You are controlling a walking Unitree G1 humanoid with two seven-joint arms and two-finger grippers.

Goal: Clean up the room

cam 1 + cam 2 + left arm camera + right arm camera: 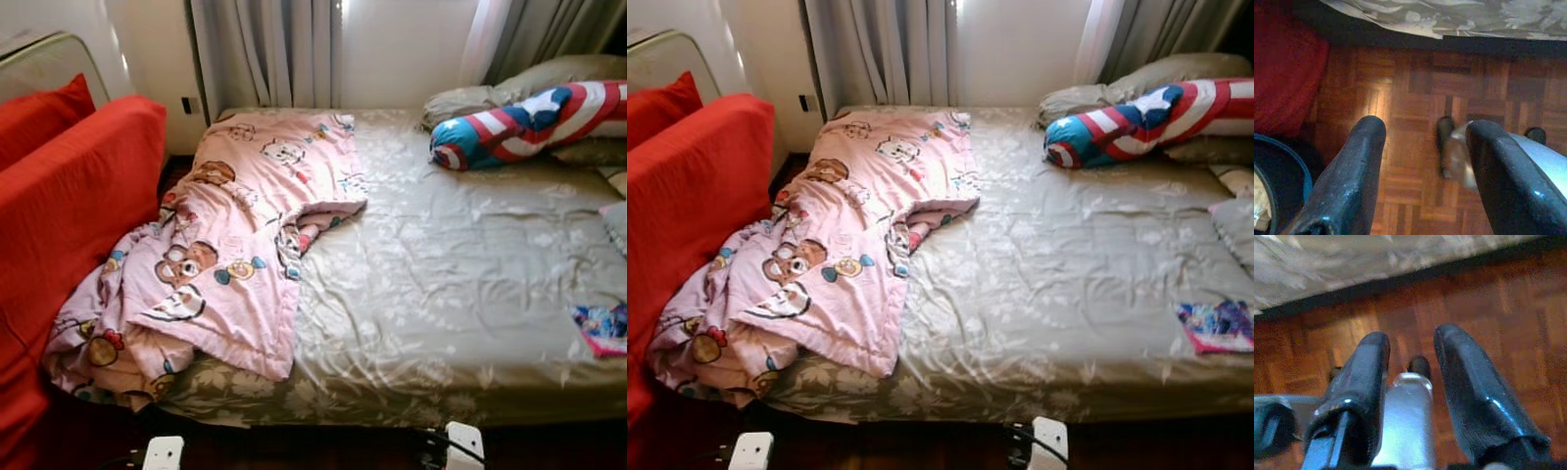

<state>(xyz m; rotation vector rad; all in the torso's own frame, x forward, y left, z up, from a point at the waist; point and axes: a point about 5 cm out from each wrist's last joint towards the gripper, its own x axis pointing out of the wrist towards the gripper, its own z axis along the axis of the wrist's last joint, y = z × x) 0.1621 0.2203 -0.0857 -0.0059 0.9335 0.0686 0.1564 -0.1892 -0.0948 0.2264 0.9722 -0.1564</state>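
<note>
Bed [470,294] with grey floral sheet lies ahead of and above both grippers. Pink cartoon blanket [230,245] is crumpled on the bed's left part, spilling over the near corner beside the red sofa [69,206]. Striped bolster [534,122] rests far right. Left gripper [1425,147] hangs over parquet floor [1415,93], fingers spread wide, empty. Right gripper [1410,362] likewise, fingers moderately apart, empty.
</note>
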